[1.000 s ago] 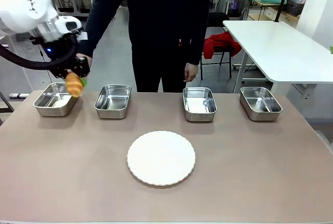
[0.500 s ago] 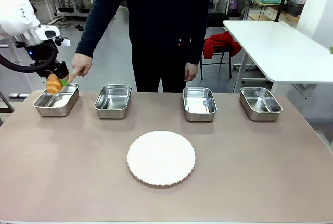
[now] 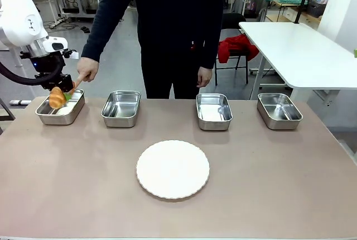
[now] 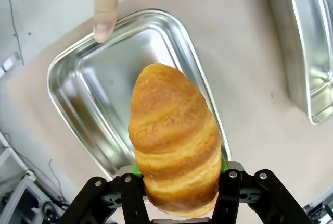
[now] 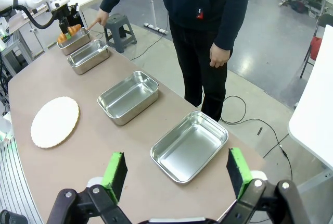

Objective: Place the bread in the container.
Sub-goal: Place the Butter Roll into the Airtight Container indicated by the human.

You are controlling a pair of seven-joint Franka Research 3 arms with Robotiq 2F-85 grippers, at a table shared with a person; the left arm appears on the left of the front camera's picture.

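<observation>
Holding the bread (image 4: 174, 140) over the container (image 4: 93, 99) at the desk's far left corner, release still to come.

Pinching the croissant between the left fingers (image 4: 179, 198), green pads pressed into the crust, long axis pointing down toward the pan floor. Hanging nearer the pan's inner long rim than its middle, so letting go here risks a strike on the rolled rim and a roll out onto the desk (image 3: 268, 184). Squeezing any tighter risks crushing the flaky crust. Beyond, at the pan's far rim, the person's hand (image 3: 87, 70) pointing with a fingertip just above the edge; dropping or lowering could brush it. Right fingers (image 5: 177, 174) spread wide, carrying nothing, above the desk's right side.
</observation>
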